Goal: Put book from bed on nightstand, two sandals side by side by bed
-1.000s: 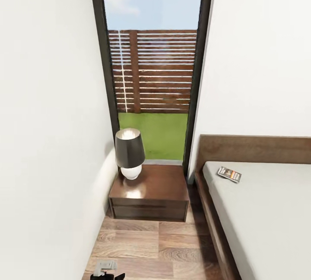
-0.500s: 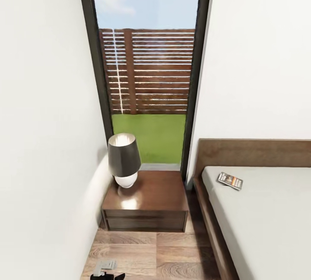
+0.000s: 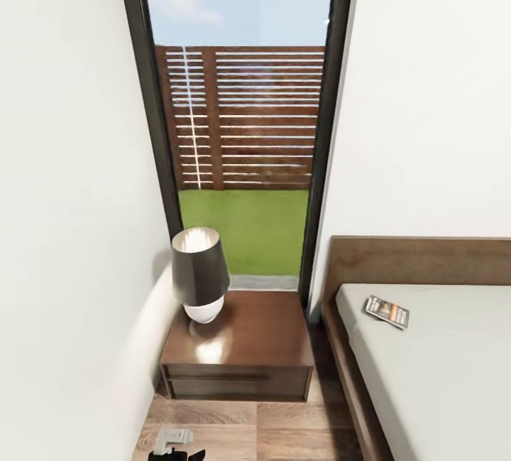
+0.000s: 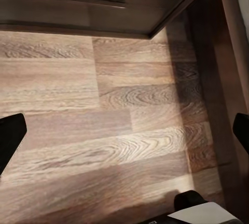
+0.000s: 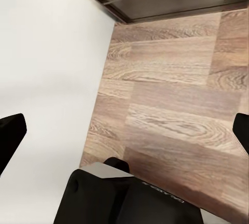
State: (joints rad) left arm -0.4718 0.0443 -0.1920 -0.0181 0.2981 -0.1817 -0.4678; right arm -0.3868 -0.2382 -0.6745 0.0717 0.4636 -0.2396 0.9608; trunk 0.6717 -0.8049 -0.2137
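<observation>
view has closed in on the nightstand [image 3: 238,347] and book [image 3: 387,311]; both pincers spread, empty.

No lettering can be read; the small dark paperback book [image 3: 387,312] with an orange band shows only an illegible blur.

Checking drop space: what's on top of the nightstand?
The glossy reddish-brown wooden nightstand carries a dark-shaded lamp with a white round base at its back left; the remaining top is bare. The patch beneath the lamp base is hidden.
</observation>
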